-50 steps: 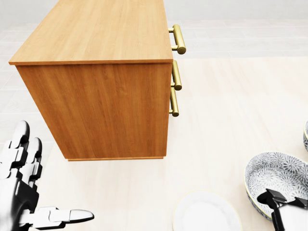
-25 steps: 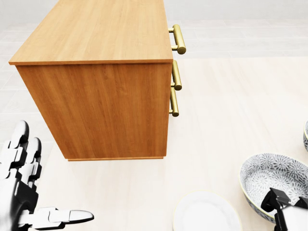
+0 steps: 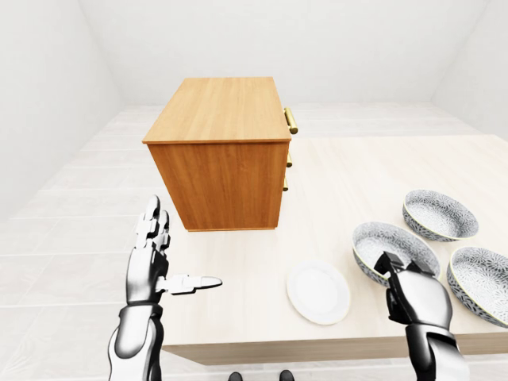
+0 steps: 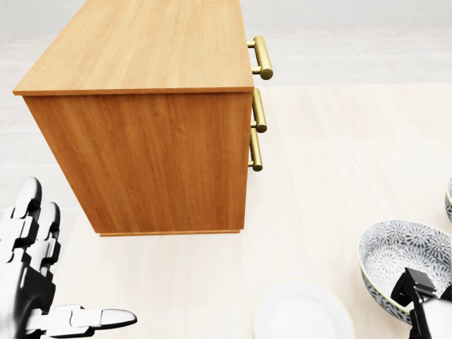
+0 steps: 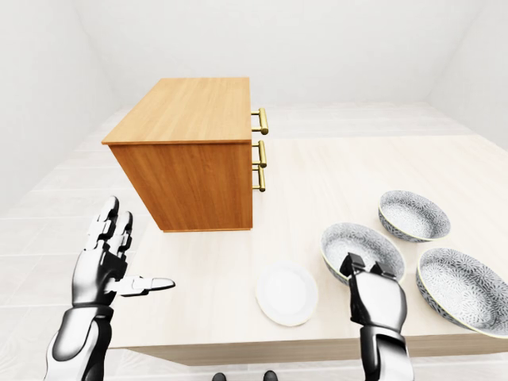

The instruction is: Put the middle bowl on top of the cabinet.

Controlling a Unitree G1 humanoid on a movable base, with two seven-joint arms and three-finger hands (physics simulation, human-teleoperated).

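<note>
The right hand [image 5: 375, 300] is at the lower rim of the leftmost patterned bowl [image 5: 359, 242], its dark fingertips [image 4: 417, 282] touching that rim; whether they are pinching it cannot be told. This bowl is sitting toward the table's [image 5: 333, 171] right edge, near a white plate [image 5: 286, 294] and two further bowls [image 5: 413, 214] [image 5: 464, 290]. The left hand [image 3: 151, 262] is hovering with its fingers spread by the table's left edge. The cabinet [image 3: 222, 151] is standing along that edge.
</note>
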